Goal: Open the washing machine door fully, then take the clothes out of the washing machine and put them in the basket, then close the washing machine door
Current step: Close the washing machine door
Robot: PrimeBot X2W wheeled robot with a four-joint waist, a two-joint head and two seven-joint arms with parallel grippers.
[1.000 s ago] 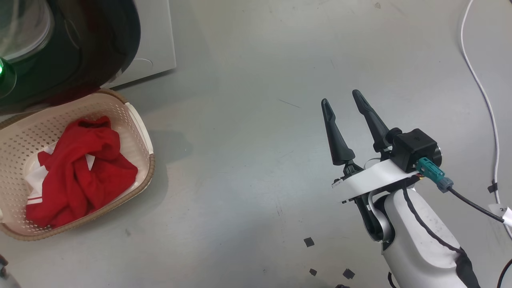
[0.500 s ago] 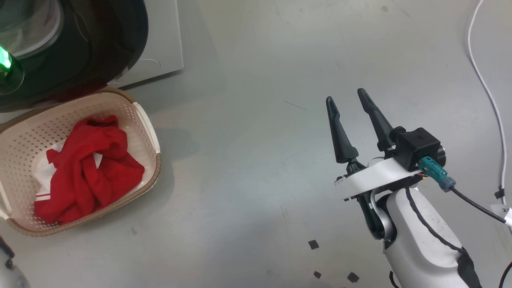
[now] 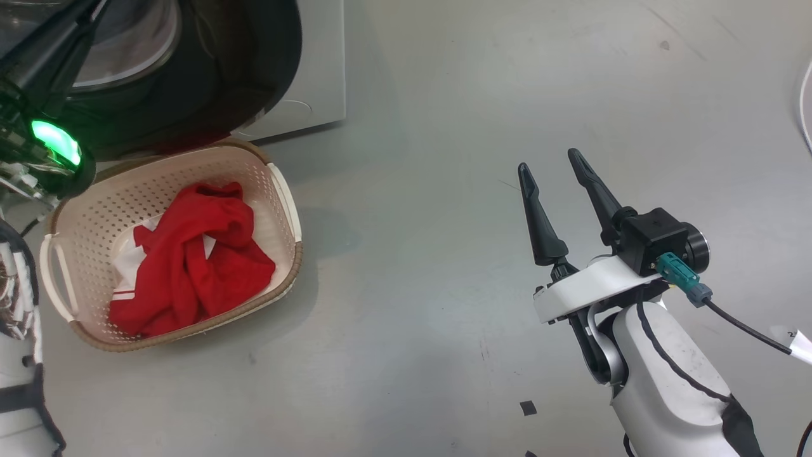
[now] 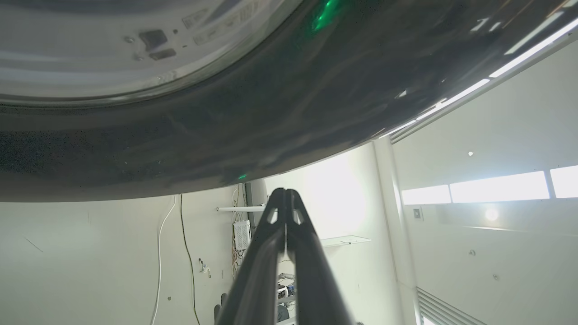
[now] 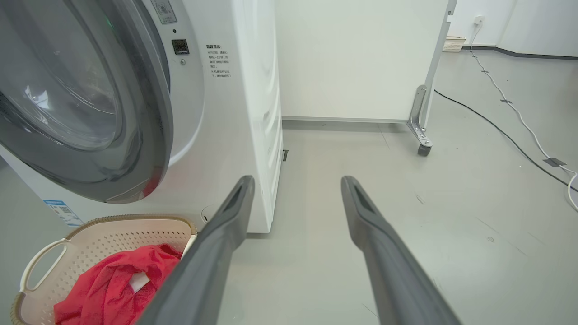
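The cream basket stands on the grey floor before the white washing machine, with the red clothes bunched inside it. The washing machine door, black-rimmed, stands out from the machine's front and overhangs the basket's back edge. My left gripper is shut and empty, its tips right under the door's glossy rim; its wrist with a green light is at the head view's upper left. My right gripper is open and empty over bare floor, well right of the basket. The right wrist view has door, machine, basket and clothes.
A white cable runs along the floor at the right. A white panel on a castor stands behind the machine's right side. Small black tape bits lie near my right arm. Open floor lies between basket and right gripper.
The head camera has turned, so basket and machine sit further right in the picture. My left wrist with its green light has come further into view. The right gripper stays open.
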